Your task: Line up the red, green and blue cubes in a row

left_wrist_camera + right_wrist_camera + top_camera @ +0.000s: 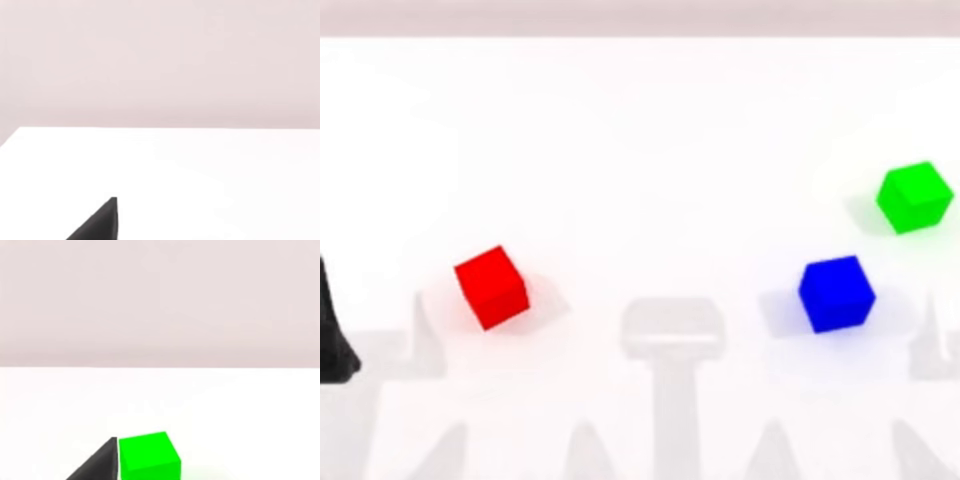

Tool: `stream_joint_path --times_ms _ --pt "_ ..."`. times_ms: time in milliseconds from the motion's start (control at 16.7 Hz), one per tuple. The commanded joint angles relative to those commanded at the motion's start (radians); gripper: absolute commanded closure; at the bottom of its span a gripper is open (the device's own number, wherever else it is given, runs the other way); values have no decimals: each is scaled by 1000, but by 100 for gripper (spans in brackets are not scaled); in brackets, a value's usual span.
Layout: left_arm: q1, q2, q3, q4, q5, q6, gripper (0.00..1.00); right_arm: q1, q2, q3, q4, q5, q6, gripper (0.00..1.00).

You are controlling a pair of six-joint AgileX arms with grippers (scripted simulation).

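three cubes scattered on white table (pixel 640 150), none aligned. bright red matte cube (pixel 492 287) left; bright blue matte cube (pixel 836 293) and bright green matte cube (pixel 914 197) right. left arm (pixel 332 335) at left edge. right pincer (pixel 97 462) still away from green cube, opening cannot tell, holds nothing visibly. next: likely grasp red.

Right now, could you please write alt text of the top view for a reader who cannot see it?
Three cubes sit apart on a white table: the red cube at left, the blue cube at right, the green cube farther right and back. A dark arm part shows at the left edge.
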Motion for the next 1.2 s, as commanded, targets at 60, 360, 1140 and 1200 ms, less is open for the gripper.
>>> stream_joint_path --times_ms 60,360,1140,1200 --pt "0 0 0 0 0 0 0 0 0 0 0 0 0 0" --pt "-25 104 101 -73 2 45 0 0 0 0 0 0 0 0" --pt "-229 1323 989 -758 -6 444 0 0 0 0 0 0 0 0" --pt "-245 1418 1056 -812 -6 475 0 0 0 0 0 0 0 0"
